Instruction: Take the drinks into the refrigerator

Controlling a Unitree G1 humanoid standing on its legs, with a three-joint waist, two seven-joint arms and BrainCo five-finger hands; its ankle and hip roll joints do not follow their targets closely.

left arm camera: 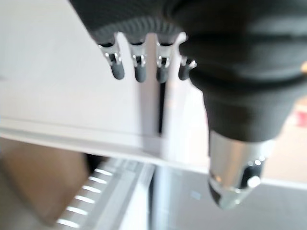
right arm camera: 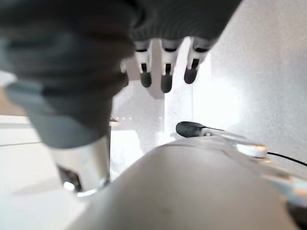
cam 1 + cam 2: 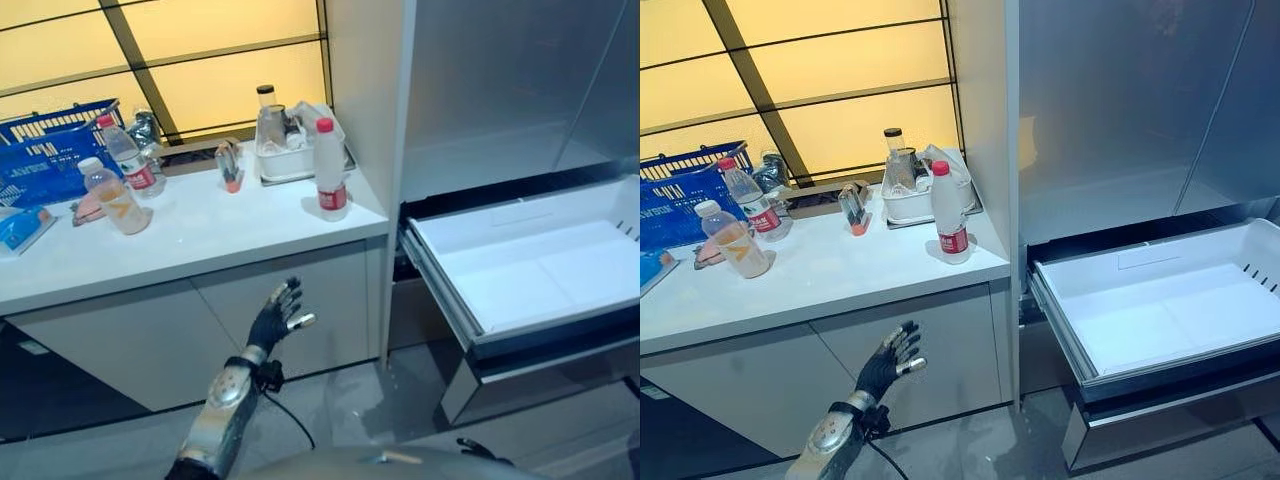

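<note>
The left hand [image 3: 277, 318] is raised in front of the white cabinet doors [image 3: 300, 300], below the edge of the counter [image 3: 200, 235]. Its fingers are straight and a little spread, and it holds nothing. In its own wrist view the fingers [image 1: 139, 67] hang relaxed in a row, with the thumb apart from them.

The right hand [image 2: 165, 67] shows in the right wrist view. Its fingers are straight and relaxed, and nothing is between them.

The drinks stand on the white counter. A tall bottle with red cap [image 3: 329, 168] stands upright near the right edge of the counter, just in front of a white tray [image 3: 285, 160]. The tray carries a jar [image 3: 269, 120] and some other small things (I cannot tell what they are). At the left, a bottle with red label [image 3: 128, 158] stands beside a blue basket [image 3: 45, 155], and a bottle with white cap [image 3: 114, 196] stands just in front of it.

To the right of the counter is the refrigerator [image 3: 520, 90]. Its white drawer [image 3: 530, 265] is pulled out, well apart from the bottles.
</note>
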